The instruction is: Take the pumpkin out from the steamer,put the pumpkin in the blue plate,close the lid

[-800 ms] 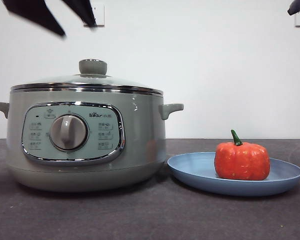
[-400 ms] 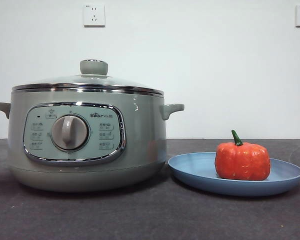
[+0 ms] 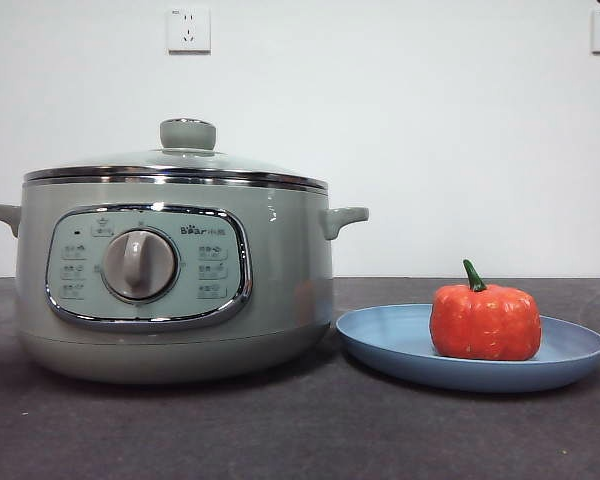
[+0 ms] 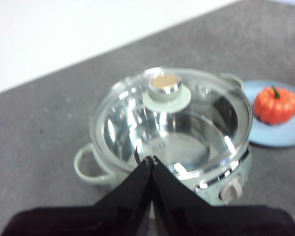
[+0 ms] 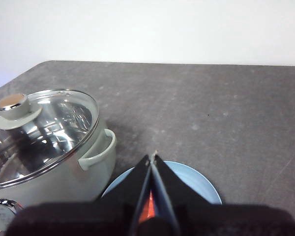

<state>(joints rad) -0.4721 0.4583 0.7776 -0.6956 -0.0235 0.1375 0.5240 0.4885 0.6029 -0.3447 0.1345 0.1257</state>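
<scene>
The sage-green steamer [image 3: 170, 290] stands on the left with its glass lid [image 3: 180, 160] resting on it, knob up. On the blue plate [image 3: 400, 345] to its right sits the orange pumpkin [image 3: 485, 322] with its green stem upright. High above the steamer [image 4: 206, 189], my left gripper [image 4: 151, 160] is shut and holds nothing, while the lid [image 4: 169, 118] and pumpkin [image 4: 275, 104] lie below. My right gripper [image 5: 152, 157] hangs shut and empty over the blue plate [image 5: 196, 184], with a sliver of the pumpkin [image 5: 147, 210] showing between its jaws. Neither gripper appears in the front view.
Dark grey table [image 3: 300, 430] under everything, white wall behind with two power sockets [image 3: 188, 30]. The steamer's side handle [image 3: 342, 218] juts toward the plate.
The black jaws seen at the top left and top right corners one second ago have moved out of the front view. Steamer, lid, plate and pumpkin have not moved.
</scene>
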